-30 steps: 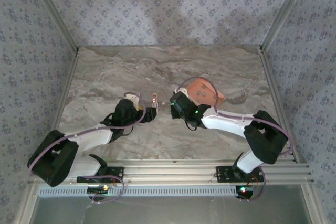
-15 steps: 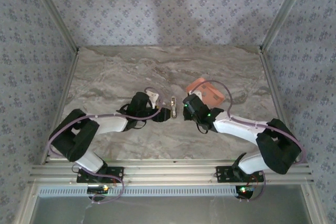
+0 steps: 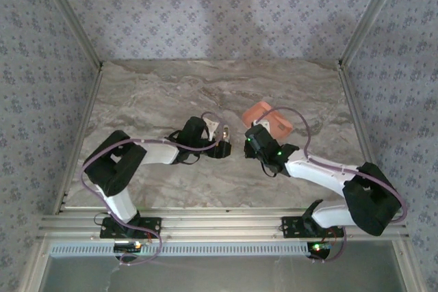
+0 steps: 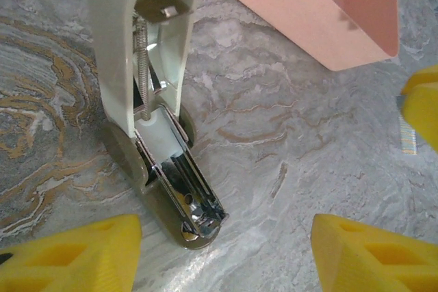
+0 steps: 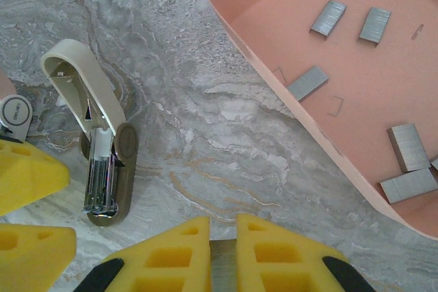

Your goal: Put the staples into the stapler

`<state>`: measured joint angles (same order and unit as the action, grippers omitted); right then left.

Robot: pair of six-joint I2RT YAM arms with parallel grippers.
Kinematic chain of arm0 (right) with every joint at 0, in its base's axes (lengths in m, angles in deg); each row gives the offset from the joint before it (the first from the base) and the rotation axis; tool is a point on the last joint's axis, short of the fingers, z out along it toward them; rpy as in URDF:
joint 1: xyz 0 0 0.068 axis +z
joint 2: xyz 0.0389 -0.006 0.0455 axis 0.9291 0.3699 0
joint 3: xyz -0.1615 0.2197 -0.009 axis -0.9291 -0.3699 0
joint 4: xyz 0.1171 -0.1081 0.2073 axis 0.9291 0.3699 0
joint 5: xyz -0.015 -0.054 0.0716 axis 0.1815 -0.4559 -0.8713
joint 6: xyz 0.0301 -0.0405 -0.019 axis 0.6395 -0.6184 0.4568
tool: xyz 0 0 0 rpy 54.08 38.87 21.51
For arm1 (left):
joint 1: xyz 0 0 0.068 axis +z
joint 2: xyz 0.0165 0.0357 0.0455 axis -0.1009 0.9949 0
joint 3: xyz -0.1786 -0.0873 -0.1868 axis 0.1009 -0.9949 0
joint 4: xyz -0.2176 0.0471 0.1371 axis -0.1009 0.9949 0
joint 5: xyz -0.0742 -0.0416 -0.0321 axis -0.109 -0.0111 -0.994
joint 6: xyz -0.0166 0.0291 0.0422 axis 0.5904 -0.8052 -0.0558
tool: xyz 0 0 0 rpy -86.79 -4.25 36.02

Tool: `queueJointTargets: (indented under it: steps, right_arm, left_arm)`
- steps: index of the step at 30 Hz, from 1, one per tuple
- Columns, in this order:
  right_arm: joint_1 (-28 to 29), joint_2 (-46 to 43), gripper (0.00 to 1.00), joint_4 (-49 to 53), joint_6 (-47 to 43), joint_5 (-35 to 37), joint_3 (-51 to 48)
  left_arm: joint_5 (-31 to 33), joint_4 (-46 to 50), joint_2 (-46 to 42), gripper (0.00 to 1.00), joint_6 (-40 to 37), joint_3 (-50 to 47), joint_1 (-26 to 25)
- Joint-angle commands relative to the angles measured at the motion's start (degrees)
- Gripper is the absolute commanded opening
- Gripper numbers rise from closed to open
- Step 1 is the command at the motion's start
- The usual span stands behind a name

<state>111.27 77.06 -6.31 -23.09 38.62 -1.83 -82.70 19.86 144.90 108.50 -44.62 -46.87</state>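
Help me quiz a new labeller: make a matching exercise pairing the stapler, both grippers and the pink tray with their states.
Things:
1. stapler
2. left gripper
3. right gripper
4. pink tray

States:
A. shut on a staple strip
B. lid swung up, magazine exposed
C. holds loose staples
D. open, fingers wide apart

Pairs: 1-B, 2-D, 3-A, 4-C.

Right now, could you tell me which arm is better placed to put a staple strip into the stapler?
The right: the right pincer is shut on a staple strip, near the stapler, whose magazine lies open. The left pincer is open at the stapler, holding nothing.
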Motion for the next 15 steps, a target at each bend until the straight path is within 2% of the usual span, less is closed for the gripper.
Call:
queueJointTargets:
  steps: [1, 15]
  right_arm:
    - [-0.5, -1.4, 0.13, 0.2, 0.7, 1.0, -1.0]
    - [-0.7, -2.3, 0.13, -1.2, 0.4, 0.7, -1.7]
  left_arm:
    - [-1.6, 1.0, 1.7, 0.66, 0.5, 2.3, -0.9]
    - [-3.1, 0.7, 3.6, 0.66, 0.8, 4.1, -1.5]
